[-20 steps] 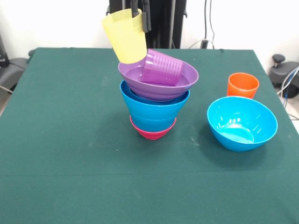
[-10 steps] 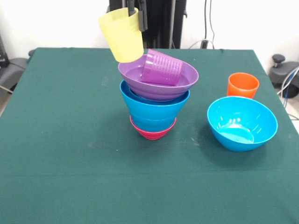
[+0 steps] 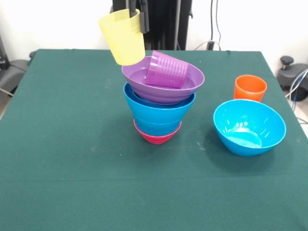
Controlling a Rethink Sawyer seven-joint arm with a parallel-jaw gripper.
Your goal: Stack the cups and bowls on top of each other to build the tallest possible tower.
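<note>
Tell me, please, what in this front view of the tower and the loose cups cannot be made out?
- The hand: cut off by the top edge, only dark fingertips at the yellow cup's rim; its grip is unclear.
- The blue bowls in the tower: nested, so their number is hidden.
- The magenta bowl: its inside is hidden beneath them.
- The purple cup: lying tilted in the purple bowl, its mouth faces away.
- The orange cup's base: hidden behind the loose blue bowl.
</note>
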